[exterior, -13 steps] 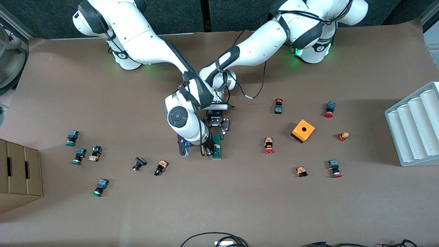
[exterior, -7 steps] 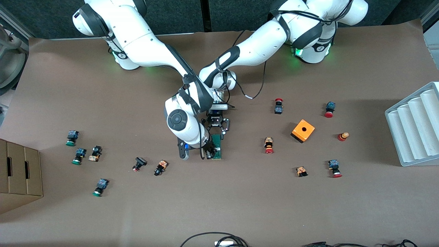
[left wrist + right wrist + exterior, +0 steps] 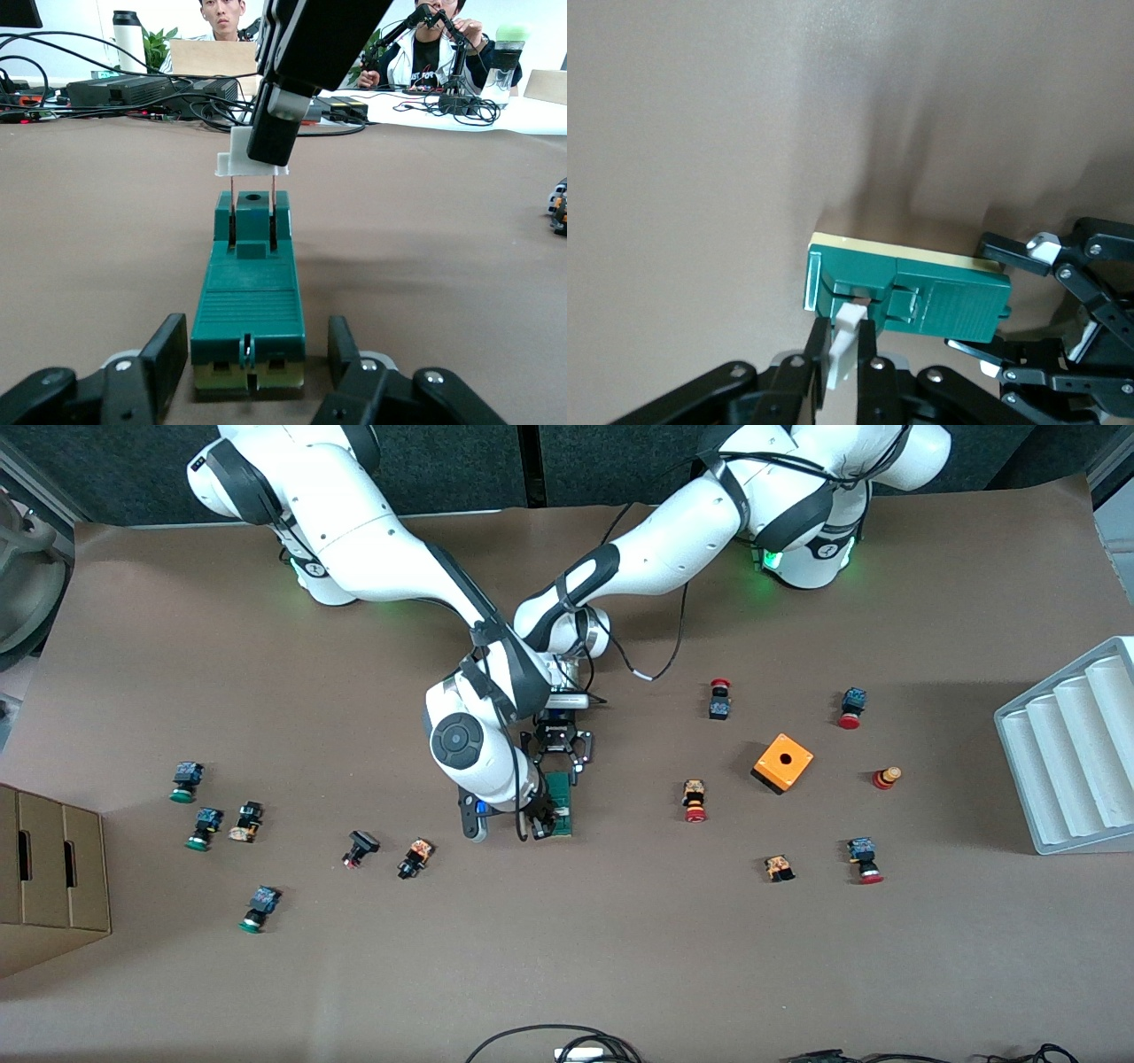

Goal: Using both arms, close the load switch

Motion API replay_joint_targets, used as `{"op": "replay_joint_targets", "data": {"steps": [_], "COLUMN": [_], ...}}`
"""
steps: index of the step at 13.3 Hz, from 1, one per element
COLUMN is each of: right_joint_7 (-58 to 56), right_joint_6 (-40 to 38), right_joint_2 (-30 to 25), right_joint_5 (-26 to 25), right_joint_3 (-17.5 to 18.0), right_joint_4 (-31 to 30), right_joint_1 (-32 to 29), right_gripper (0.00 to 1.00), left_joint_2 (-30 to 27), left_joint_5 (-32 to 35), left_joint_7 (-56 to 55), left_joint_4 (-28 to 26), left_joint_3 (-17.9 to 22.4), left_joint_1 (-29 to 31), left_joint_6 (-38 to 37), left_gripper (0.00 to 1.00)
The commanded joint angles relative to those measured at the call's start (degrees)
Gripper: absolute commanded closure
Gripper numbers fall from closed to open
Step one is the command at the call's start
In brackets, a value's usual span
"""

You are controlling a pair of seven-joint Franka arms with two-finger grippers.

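Left gripper (image 3: 248, 372) clamping load switch (image 3: 249, 301) base; right gripper (image 3: 842, 350) pinching white handle (image 3: 847, 341), pressing down next probably.

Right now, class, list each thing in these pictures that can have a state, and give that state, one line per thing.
load switch: lying flat on the table, gripped at both ends
white handle: raised above the green body on two thin blades, not pressed home
left gripper: shut on the load switch's end
right gripper: shut on the white handle
orange box: resting on the table, untouched
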Motion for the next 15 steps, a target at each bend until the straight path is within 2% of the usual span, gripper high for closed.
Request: {"op": "replay_joint_targets", "data": {"steps": [1,2,4,15], "right_joint_7": [-0.66,-0.66,-0.32,-0.22], "right_joint_6": [1.49,1.49,1.49,1.57], "right_joint_2": [4.72,5.16,5.86,8.50], "right_joint_5": [1.69,1.69,1.69,2.13], "right_joint_3": [0.13,0.13,0.13,0.13], "right_joint_4": [4.79,5.32,6.20,8.75], "right_joint_1": [-0.97,-1.06,-1.50,-1.76], "right_gripper": [0.82,0.76,0.73,0.74], "left_joint_2": [1.65,1.65,1.65,1.65], "left_joint_5": [0.50,0.50,0.50,0.50], "left_joint_7": [-1.49,-1.49,-1.49,-1.49], "left_joint_4": [1.23,1.23,1.23,1.23], "left_joint_3": [0.13,0.13,0.13,0.13], "left_joint_1": [-0.93,-0.93,-0.93,-0.93], "left_joint_6": [0.22,0.13,0.13,0.22], "left_gripper": [0.28,0.28,0.28,0.28]}}
